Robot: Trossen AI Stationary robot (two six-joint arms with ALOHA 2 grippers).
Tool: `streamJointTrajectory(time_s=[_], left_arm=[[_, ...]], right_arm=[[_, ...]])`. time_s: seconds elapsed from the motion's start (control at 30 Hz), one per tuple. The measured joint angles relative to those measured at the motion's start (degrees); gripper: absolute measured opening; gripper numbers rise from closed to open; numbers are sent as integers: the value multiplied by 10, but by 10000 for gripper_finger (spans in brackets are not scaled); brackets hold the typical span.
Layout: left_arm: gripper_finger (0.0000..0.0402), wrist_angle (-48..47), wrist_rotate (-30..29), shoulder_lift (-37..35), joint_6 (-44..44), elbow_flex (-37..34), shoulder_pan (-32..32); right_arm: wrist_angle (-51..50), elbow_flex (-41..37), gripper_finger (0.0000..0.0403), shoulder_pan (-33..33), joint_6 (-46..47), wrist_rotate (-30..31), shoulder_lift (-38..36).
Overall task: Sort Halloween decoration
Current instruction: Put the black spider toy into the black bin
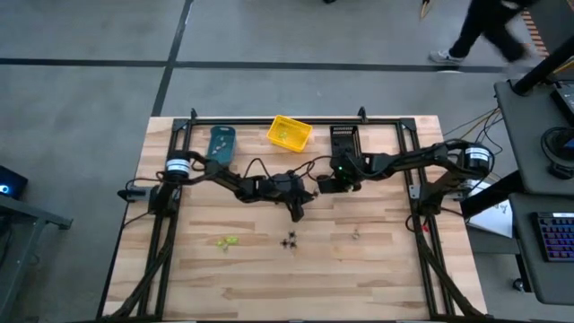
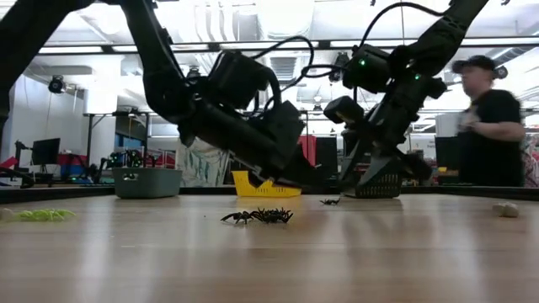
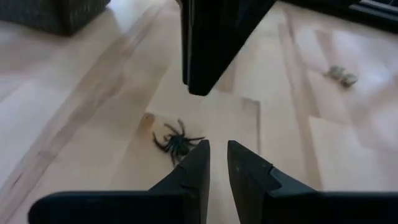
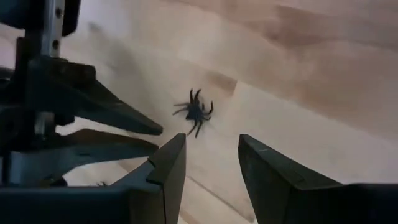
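Note:
A small black spider trinket (image 3: 176, 143) (image 4: 196, 111) lies on the wooden table between my two grippers. My left gripper (image 3: 218, 149) (image 1: 300, 212) hovers just beside it, its fingers only a narrow gap apart with nothing between them. My right gripper (image 4: 211, 152) (image 1: 323, 187) is open above the table, on the spider's far side. More black spiders (image 2: 261, 216) (image 1: 289, 240) lie nearer the table's near edge. A yellow-green one (image 1: 226, 240) lies to the left and a pale one (image 1: 355, 235) (image 3: 342, 74) to the right.
A teal bin (image 1: 221, 144), a yellow bin (image 1: 289, 133) and a black bin (image 1: 345, 139) stand in a row along the table's far edge. The near half of the table holds only the scattered trinkets. A person (image 2: 488, 126) stands beyond the table's right side.

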Motion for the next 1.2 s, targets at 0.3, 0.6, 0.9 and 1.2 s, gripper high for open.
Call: streamJointTrajectory(time_s=[0.3, 0.6, 0.9, 1.2], left_arm=[[38, -1, -6, 25, -34, 0, 10], [38, 0, -8, 30, -47, 0, 10], [38, -6, -8, 30, -47, 1, 10], [38, -11, -4, 28, -50, -2, 10]], right_arm=[[59, -1, 139, 1, -5, 0, 40], [95, -1, 134, 2, -14, -7, 71], [151, 0, 102, 13, -8, -23, 97], [156, 0, 59, 14, -20, -24, 107]])
